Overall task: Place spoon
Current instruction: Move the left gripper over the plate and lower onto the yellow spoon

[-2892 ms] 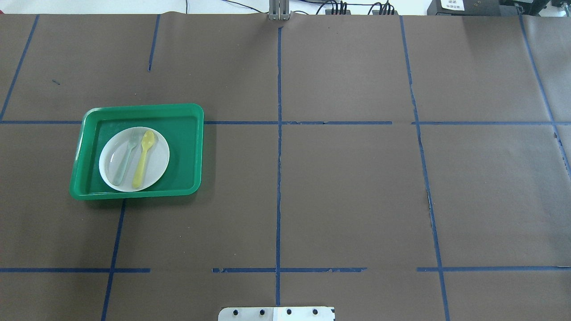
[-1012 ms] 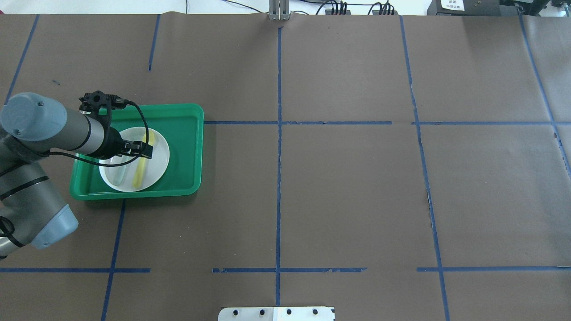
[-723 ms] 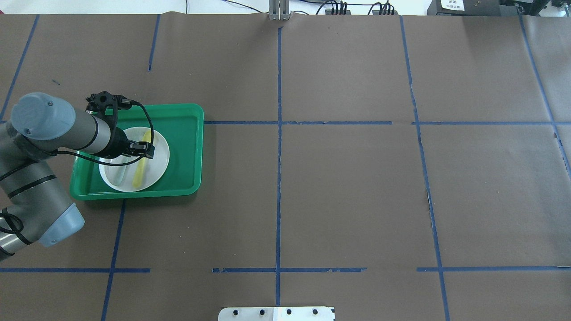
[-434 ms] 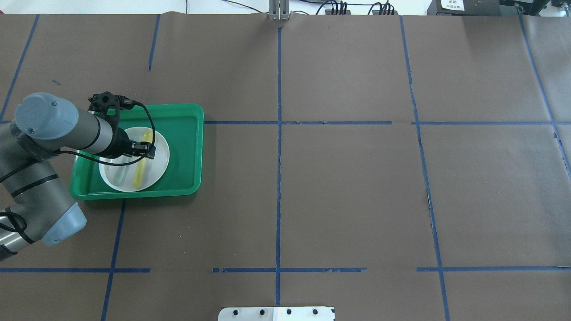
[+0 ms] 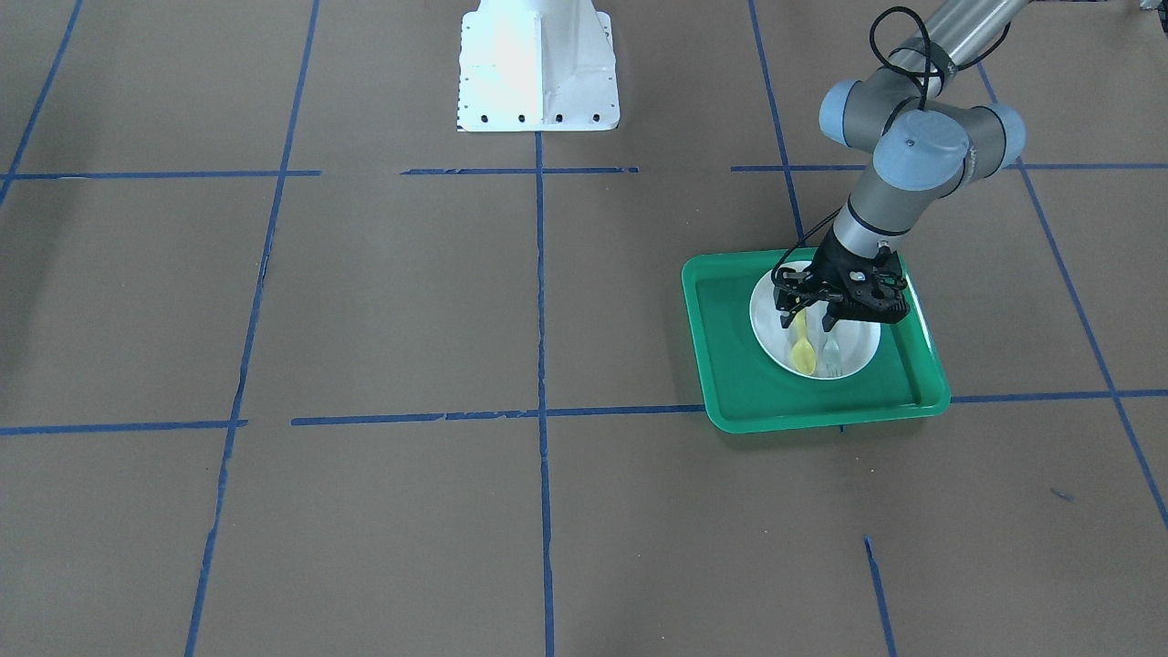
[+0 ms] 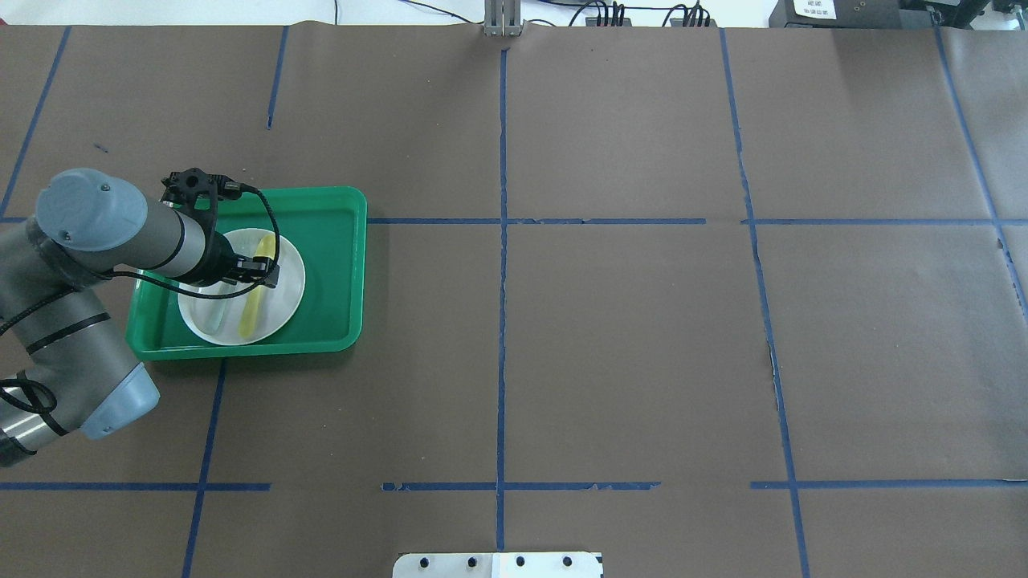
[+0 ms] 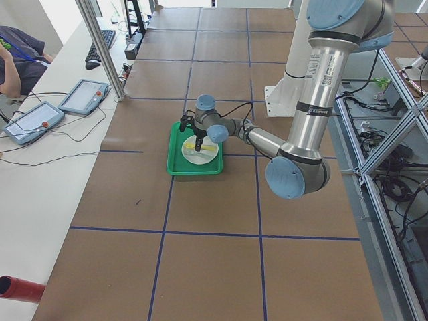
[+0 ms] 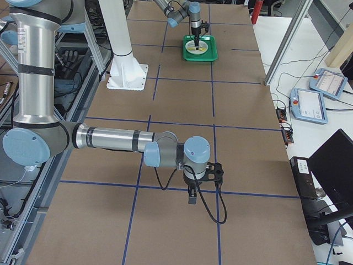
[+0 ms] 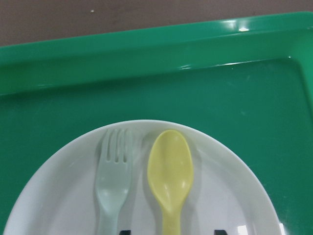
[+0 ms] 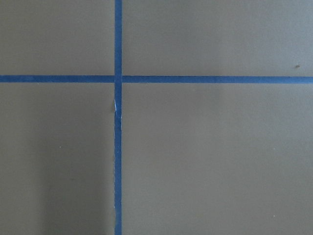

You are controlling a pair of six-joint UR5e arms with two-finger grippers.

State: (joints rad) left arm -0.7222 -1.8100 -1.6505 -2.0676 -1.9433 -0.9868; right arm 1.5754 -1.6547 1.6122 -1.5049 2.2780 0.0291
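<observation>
Covering spoon (image 9: 170, 166) mid-handle: left end effector (image 5: 806, 319), jaws apart.

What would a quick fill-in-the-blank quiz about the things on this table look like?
The spoon and fork lie side by side on a white ____. All of it sits in a tray whose colour is ____. The left claw hovers open, straddling the handle of the ____.
Missing words: plate, green, spoon.
</observation>
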